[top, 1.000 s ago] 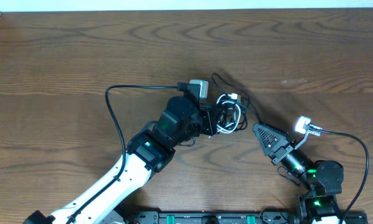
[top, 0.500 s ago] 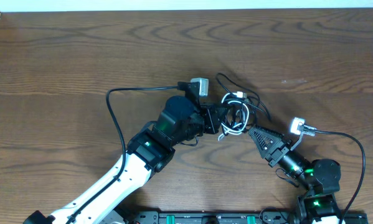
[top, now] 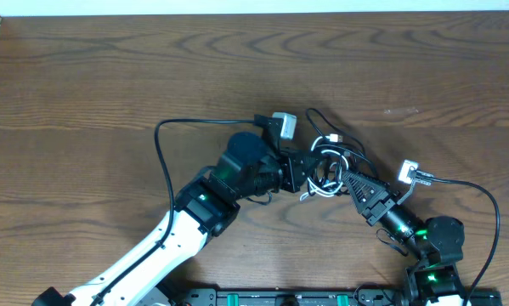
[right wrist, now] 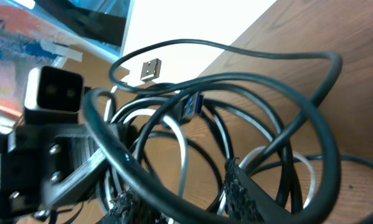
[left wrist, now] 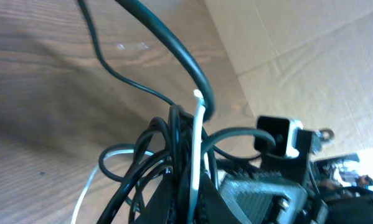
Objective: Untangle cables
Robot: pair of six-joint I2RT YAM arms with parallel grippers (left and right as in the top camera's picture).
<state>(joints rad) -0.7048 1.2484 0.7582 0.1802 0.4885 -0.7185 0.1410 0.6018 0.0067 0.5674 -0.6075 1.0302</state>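
The cables (top: 328,159) are a knotted bundle of thin black and white cords at mid-table, with a white plug (top: 332,137) on top. My left gripper (top: 305,171) is shut on the bundle's left side. In the left wrist view the jaws (left wrist: 192,193) pinch black and white strands of the cables (left wrist: 142,165). My right gripper (top: 347,176) is open, its tips pushed into the bundle's right side. In the right wrist view its fingers (right wrist: 180,199) straddle loops of the cables (right wrist: 236,93), with a USB plug (right wrist: 151,68) behind.
The left arm's thick black cable (top: 162,144) arcs from the arm to its wrist camera (top: 283,125). The right arm's cable (top: 483,195) loops at the right from its camera (top: 409,171). A cardboard wall (left wrist: 311,56) shows in the left wrist view.
My left gripper has carried the bundle to the right. My right gripper has stayed almost in place, and its tips are now in the loops.
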